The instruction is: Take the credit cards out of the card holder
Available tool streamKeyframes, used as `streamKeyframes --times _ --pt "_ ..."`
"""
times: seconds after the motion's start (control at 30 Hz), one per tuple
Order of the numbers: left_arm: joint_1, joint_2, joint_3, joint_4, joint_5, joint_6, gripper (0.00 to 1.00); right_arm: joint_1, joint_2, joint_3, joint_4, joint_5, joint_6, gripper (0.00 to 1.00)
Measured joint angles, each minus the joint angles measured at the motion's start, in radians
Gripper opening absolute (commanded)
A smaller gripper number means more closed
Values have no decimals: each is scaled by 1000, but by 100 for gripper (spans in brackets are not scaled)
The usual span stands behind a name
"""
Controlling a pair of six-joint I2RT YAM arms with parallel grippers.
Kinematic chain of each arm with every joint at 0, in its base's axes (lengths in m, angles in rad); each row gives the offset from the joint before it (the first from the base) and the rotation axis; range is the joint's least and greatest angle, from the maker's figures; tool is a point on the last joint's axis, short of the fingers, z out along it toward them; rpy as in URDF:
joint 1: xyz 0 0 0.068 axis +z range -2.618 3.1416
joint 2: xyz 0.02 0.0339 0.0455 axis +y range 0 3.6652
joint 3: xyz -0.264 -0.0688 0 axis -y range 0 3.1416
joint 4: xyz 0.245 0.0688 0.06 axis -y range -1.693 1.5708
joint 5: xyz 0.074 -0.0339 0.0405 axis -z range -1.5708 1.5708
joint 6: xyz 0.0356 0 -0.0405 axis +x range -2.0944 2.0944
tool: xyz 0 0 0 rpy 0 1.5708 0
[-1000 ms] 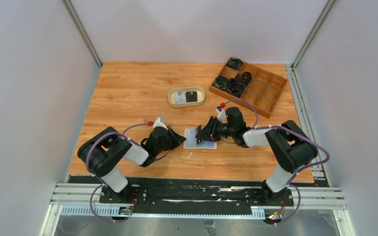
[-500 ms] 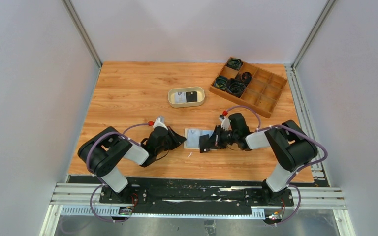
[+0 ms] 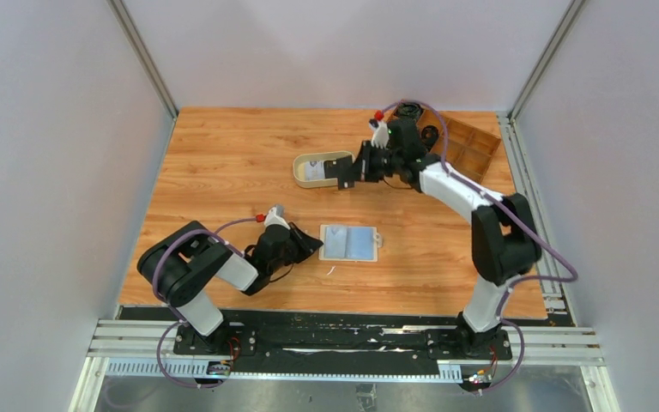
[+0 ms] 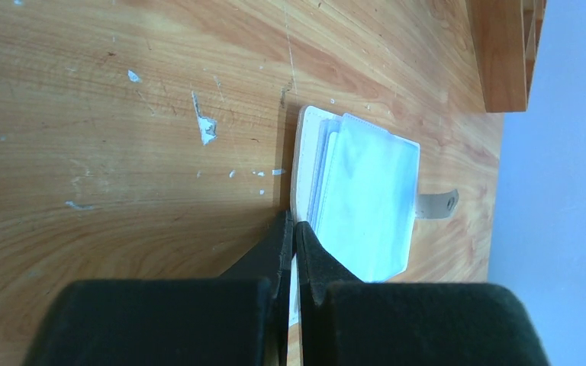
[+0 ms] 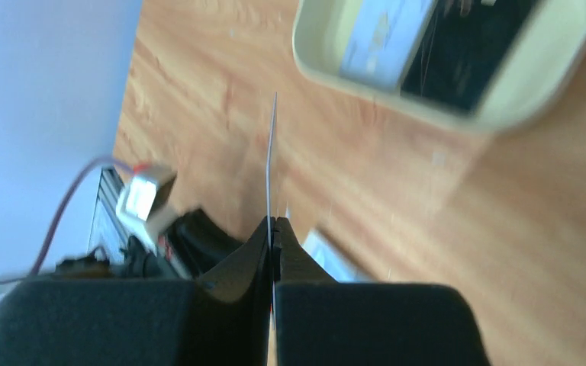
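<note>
The card holder [image 3: 350,244] lies open on the table, pale blue inside, snap tab [image 4: 436,204] pointing right. My left gripper [image 3: 313,247] is shut on its left edge; in the left wrist view the gripper [image 4: 293,225] pinches the cover of the holder [image 4: 366,198]. At the far side, my right gripper [image 3: 353,172] is shut on a black credit card [image 3: 344,172], held just over the right end of the oval tray [image 3: 317,157]. That card shows edge-on [image 5: 272,152] above the gripper [image 5: 273,221]. A white card [image 5: 387,38] and a black card [image 5: 465,53] lie in the tray [image 5: 534,84].
A wooden compartment box [image 3: 468,146] stands at the back right, partly hidden by the right arm, with black cable coils [image 3: 409,110] in it. Metal rails run along the table's near edge.
The right gripper shut on a black card at the card holder, then rose and swung away to the oval tray. The left gripper stayed on the holder's edge.
</note>
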Motion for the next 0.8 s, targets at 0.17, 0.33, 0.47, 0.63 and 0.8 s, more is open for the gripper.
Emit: streamKeyframes --times 0.17,0.33,0.47,0.63,0.8 --pt "0 -32 -19 -16 -15 2 0 -14 267 347 -63 19 8 0" --pt "0 -128 -26 -113 -41 27 0 -19 530 678 -171 37 13 0" --pt "0 -178 -26 -163 -51 47 0 -21 656 828 -221 46 13 0" --pt "0 -212 -26 -201 -60 65 0 -22 685 835 -269 63 11 0" --pt "0 -220 -26 -214 -64 70 0 -22 685 830 -272 71 2 0"
